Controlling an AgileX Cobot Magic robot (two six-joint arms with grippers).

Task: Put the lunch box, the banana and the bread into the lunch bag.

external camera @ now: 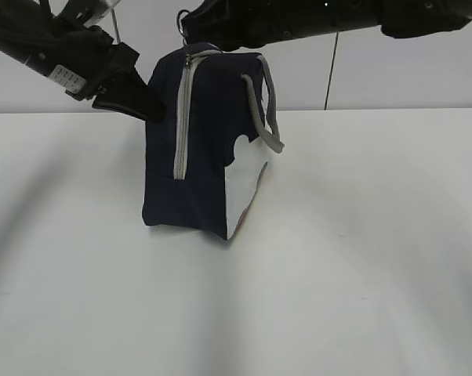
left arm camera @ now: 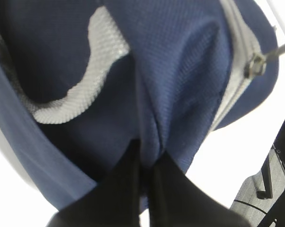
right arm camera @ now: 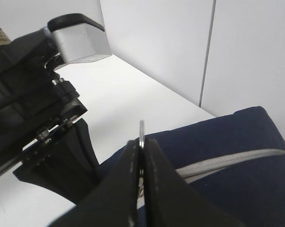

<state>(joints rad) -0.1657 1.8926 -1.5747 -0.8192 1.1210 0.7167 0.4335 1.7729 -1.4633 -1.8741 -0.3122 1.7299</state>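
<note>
The navy lunch bag (external camera: 201,149) stands on the white table with its grey zipper (external camera: 181,117) facing me and a white side panel at the lower right. My left gripper (external camera: 146,106) is shut on a fold of the bag's fabric (left arm camera: 149,142) at its upper left. My right gripper (external camera: 190,37) reaches across above the bag and is shut on the metal zipper pull ring (right arm camera: 142,132). The pull also shows in the left wrist view (left arm camera: 256,64). The lunch box, the banana and the bread are out of view.
The white table (external camera: 361,235) spreads around the bag. A white wall with a vertical seam (external camera: 330,70) stands behind. The grey strap handle (external camera: 266,110) hangs on the bag's right side.
</note>
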